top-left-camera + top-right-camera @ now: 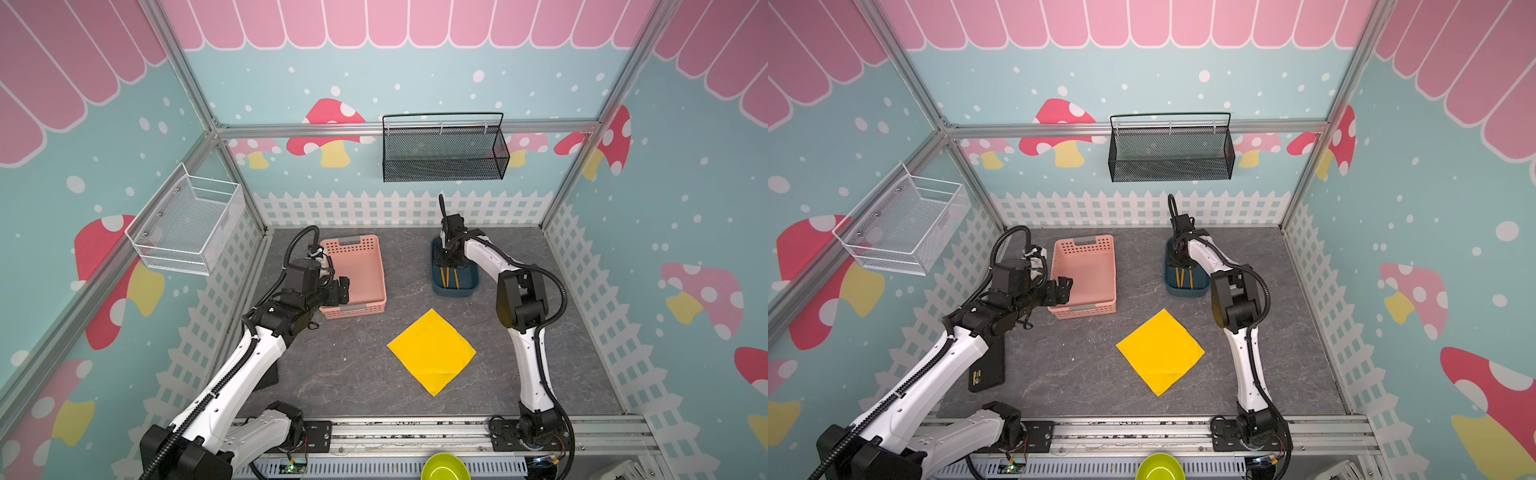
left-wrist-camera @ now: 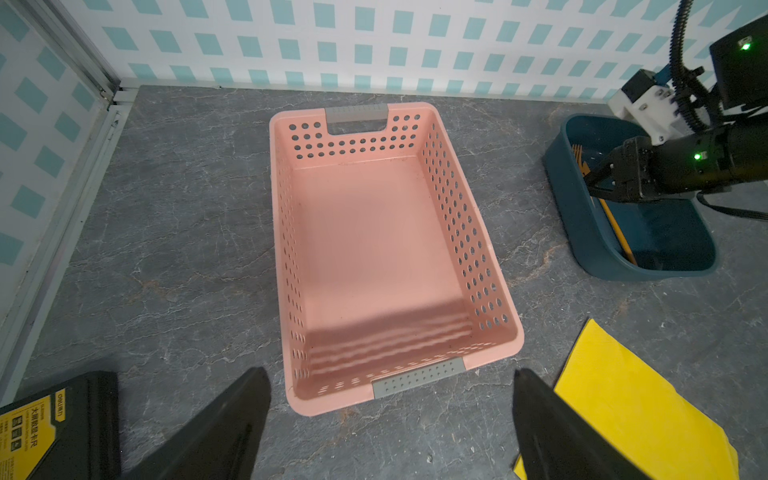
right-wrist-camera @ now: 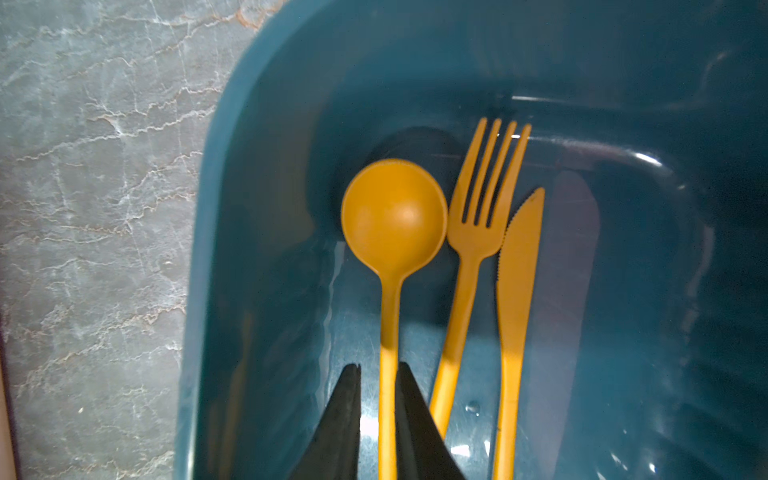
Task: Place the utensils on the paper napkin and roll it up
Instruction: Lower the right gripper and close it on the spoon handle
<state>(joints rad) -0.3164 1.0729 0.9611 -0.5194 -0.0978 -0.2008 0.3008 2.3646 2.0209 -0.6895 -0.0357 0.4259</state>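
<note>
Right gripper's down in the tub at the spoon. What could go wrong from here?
1. The right gripper straddles the spoon handle with a gap on one side; shutting may shove it sideways.
2. The fork lies close against the spoon, its handle beside one finger; it may get pinched or dragged along.
3. The tub looks deep; a low exit could snag its wall.

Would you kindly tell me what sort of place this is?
Probably a robot test cell, decorated playfully: aluminium frame, mushroom wallpaper, left arm and right arm mounted on a rail.
</note>
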